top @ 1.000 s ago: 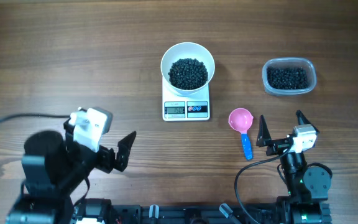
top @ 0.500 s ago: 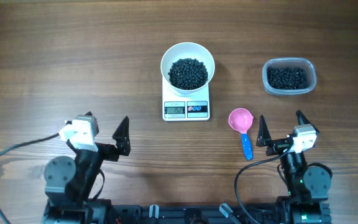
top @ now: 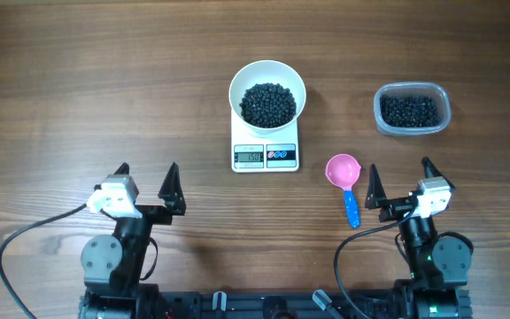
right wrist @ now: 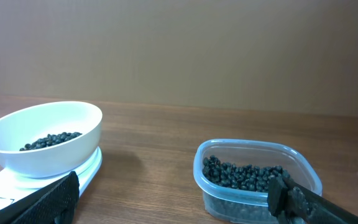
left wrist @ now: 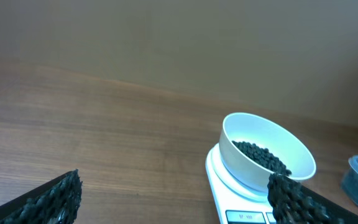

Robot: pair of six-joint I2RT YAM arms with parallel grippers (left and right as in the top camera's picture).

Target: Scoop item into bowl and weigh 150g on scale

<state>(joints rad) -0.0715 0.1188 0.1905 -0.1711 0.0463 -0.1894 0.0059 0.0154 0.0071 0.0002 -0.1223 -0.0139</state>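
wood-grain tabletop, seen from above: at the near edge the left gripper and the right gripper point toward the far side, jaws spread wide and holding nothing. just left of the right one lies a pink scoop with a blue handle, cup facing up, touching nothing else. farther back sits the scale — flat, white, its grey display showing digits too small to read — and on it the white bowl, round and plain, carrying a loose mound of tiny black beans that covers its bottom. to the right, well apart, a clear plastic tub holds more of the same beans. behind the table, the wrist views show a bare, dull brown wall.
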